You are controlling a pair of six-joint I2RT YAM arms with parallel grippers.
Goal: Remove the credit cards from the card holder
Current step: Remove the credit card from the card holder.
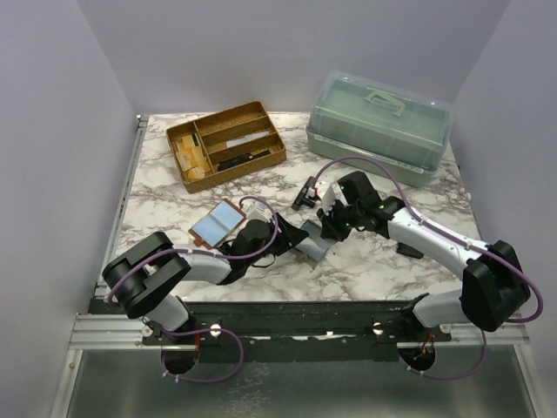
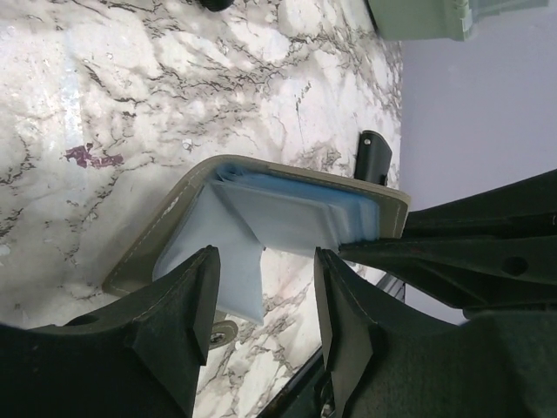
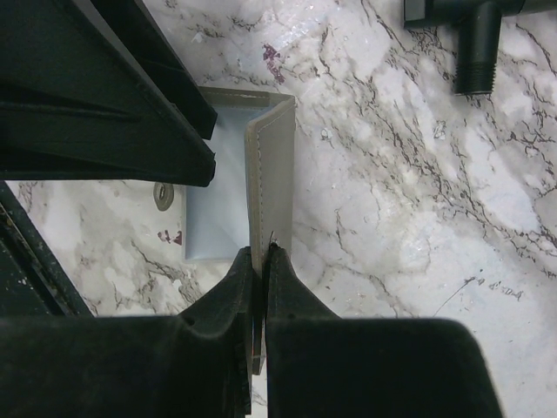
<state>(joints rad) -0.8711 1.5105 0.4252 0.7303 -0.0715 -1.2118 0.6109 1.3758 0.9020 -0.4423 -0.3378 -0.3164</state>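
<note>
The grey-beige card holder (image 1: 313,244) stands open on edge at the table's middle. My right gripper (image 3: 261,252) is shut on the edge of one flap (image 3: 274,165) and holds it up. Light-blue credit cards (image 2: 296,213) sit inside the fold. One card (image 2: 222,261) sticks out toward my left gripper (image 2: 265,279). That gripper is open, with the card's corner beside one finger (image 2: 196,300) and nothing pinched. Both show in the top view, the left gripper (image 1: 280,239) and the right (image 1: 335,225). Two light-blue rectangles (image 1: 218,224) lie side by side on the table to the left.
A wooden divided tray (image 1: 226,144) stands at the back left. A green lidded plastic box (image 1: 379,126) stands at the back right. A black T-shaped part (image 3: 470,35) and a small washer (image 3: 164,195) lie near the holder. A black piece (image 1: 409,251) lies under the right arm.
</note>
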